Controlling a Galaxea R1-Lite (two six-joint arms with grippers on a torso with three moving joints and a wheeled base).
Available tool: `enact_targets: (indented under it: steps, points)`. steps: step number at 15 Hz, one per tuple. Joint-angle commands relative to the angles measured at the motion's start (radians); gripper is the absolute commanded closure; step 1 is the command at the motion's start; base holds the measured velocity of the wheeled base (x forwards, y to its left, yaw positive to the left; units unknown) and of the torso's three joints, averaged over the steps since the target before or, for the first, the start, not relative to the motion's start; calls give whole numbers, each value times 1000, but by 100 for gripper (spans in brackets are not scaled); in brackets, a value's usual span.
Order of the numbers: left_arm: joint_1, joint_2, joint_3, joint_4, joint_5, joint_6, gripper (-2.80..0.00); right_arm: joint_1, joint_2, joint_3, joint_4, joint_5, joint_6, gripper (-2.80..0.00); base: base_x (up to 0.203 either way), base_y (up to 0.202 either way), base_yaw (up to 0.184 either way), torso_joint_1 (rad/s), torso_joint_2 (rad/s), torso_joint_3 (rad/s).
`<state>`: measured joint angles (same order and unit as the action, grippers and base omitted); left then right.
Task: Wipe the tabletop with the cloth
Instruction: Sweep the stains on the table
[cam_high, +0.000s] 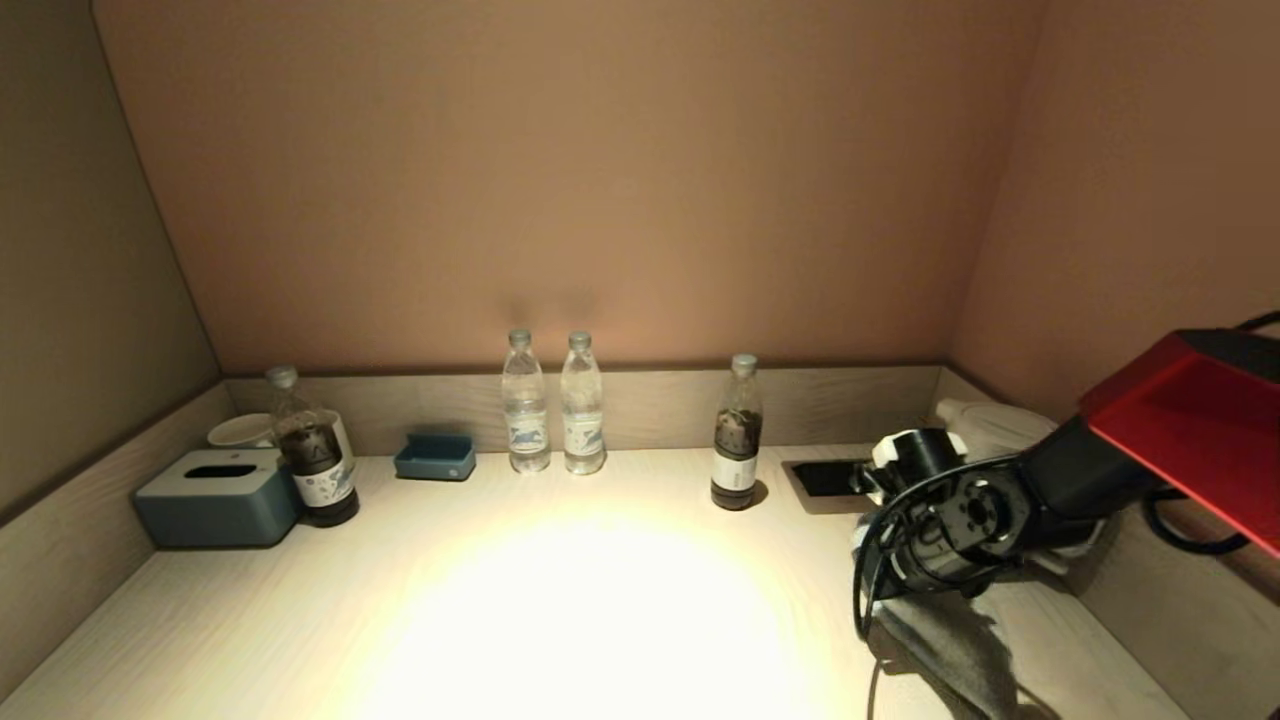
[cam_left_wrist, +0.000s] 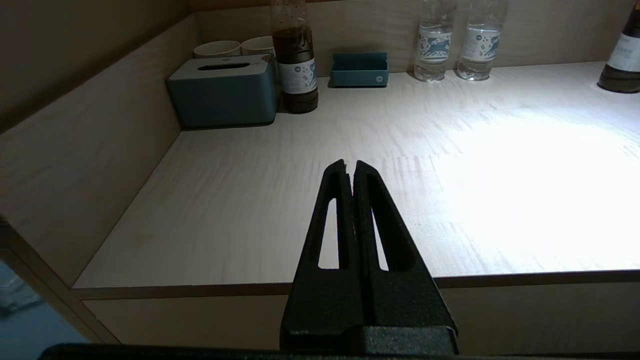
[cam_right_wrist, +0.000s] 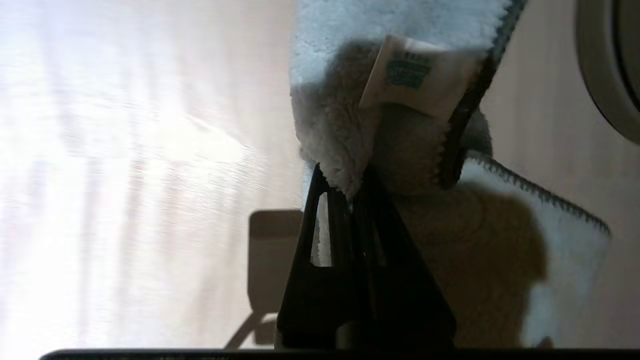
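The tabletop (cam_high: 600, 600) is pale wood grain with a bright light patch in the middle. The pale blue terry cloth (cam_high: 950, 650) lies crumpled on its right front part, under my right arm (cam_high: 960, 520). In the right wrist view my right gripper (cam_right_wrist: 345, 185) is shut on a fold of the cloth (cam_right_wrist: 335, 130), whose white tag (cam_right_wrist: 410, 75) shows beyond the fingertips; the rest of the cloth spreads on the surface. My left gripper (cam_left_wrist: 350, 167) is shut and empty, hanging over the table's front left edge, out of the head view.
Along the back rim (cam_high: 650, 400) stand a blue-grey tissue box (cam_high: 215, 497), a cup (cam_high: 240, 430), a dark bottle (cam_high: 315, 450), a small blue tray (cam_high: 435, 457), two water bottles (cam_high: 525, 405), and another dark bottle (cam_high: 737, 435). A black recess (cam_high: 825, 478) and a white object (cam_high: 985, 425) sit at the back right.
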<state>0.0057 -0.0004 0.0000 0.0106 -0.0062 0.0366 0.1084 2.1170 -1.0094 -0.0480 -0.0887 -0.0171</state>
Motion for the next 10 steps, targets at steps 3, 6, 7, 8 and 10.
enact_targets:
  steps: [3,6,7,8,10]
  points:
    - [0,0,0,0,0,0,0,69,48,-60,-3,0,2,0,0,0,0,0,0,0]
    - [0,0,0,0,0,0,0,122,80,-112,-4,0,43,0,0,0,0,0,0,0]
    - [0,0,0,0,0,0,0,132,83,-121,-3,0,46,0,0,0,0,0,0,0]
    - [0,0,0,0,0,0,0,149,87,-128,-4,0,52,0,0,0,0,0,0,0]
    - [0,0,0,0,0,0,0,186,81,-129,-3,0,71,0,0,0,0,0,0,0]
